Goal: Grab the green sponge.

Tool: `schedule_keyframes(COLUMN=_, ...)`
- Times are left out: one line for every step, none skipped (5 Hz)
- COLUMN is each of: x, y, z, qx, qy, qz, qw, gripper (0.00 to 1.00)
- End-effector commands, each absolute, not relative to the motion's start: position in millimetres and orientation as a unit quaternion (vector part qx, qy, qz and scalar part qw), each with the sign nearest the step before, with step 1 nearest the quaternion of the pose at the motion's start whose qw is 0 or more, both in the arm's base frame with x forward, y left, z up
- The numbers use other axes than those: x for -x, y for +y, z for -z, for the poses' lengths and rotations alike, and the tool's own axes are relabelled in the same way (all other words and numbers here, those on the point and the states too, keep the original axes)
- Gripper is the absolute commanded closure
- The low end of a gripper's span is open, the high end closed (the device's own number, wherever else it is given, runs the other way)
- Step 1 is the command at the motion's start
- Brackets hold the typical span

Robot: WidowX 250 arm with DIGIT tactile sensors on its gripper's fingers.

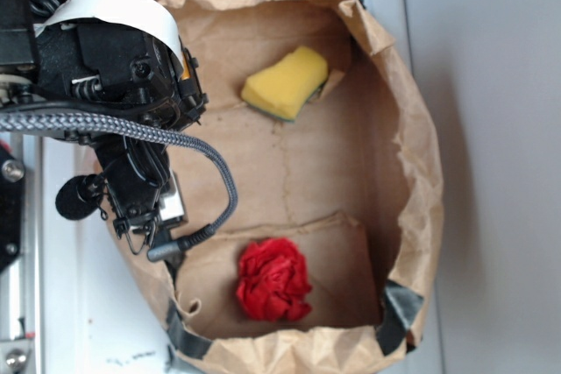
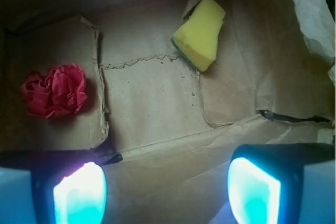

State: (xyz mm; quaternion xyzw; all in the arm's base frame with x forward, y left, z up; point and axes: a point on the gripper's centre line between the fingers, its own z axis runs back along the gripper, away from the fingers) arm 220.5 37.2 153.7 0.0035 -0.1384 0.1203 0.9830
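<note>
The green sponge (image 1: 285, 82) is a yellow foam block with a thin dark green layer along one edge. It lies on the floor of an opened brown paper bag (image 1: 421, 155), toward the far end. In the wrist view the green sponge (image 2: 200, 31) sits at the upper right, well ahead of my gripper (image 2: 165, 182). The glowing fingertips (image 2: 79, 192) stand wide apart with only bag paper between them. In the exterior view my gripper (image 1: 149, 216) hangs over the bag's left rim, its fingers mostly hidden by the arm.
A red crumpled paper ball (image 1: 273, 279) lies in the bag's near end, at the left (image 2: 55, 91) in the wrist view. The bag's raised paper walls (image 2: 310, 14) ring the floor. A black cable (image 1: 215, 172) loops off the arm over the bag.
</note>
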Motion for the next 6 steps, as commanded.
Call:
schedule_keyframes(x=-224, y=46, z=-163, qx=-0.007, qy=-0.152, qz=-0.136, qw=0.979, gripper=0.00)
schedule_keyframes(x=-224, y=46, z=-163, qx=-0.007, qy=-0.152, qz=-0.136, qw=0.979, gripper=0.00)
schedule_keyframes(x=-224, y=46, z=-163, qx=-0.007, qy=-0.152, qz=-0.136, qw=0.979, gripper=0.00)
schedule_keyframes(x=-224, y=46, z=-163, qx=-0.007, qy=-0.152, qz=-0.136, qw=0.979, gripper=0.00)
schedule_keyframes(x=-273, y=36, z=-155, qx=-0.005, qy=-0.158, qz=-0.145, qw=0.977, gripper=0.00)
schedule_keyframes(x=-323, y=27, z=-143, qx=-0.007, qy=-0.158, qz=-0.153, qw=0.975, gripper=0.00)
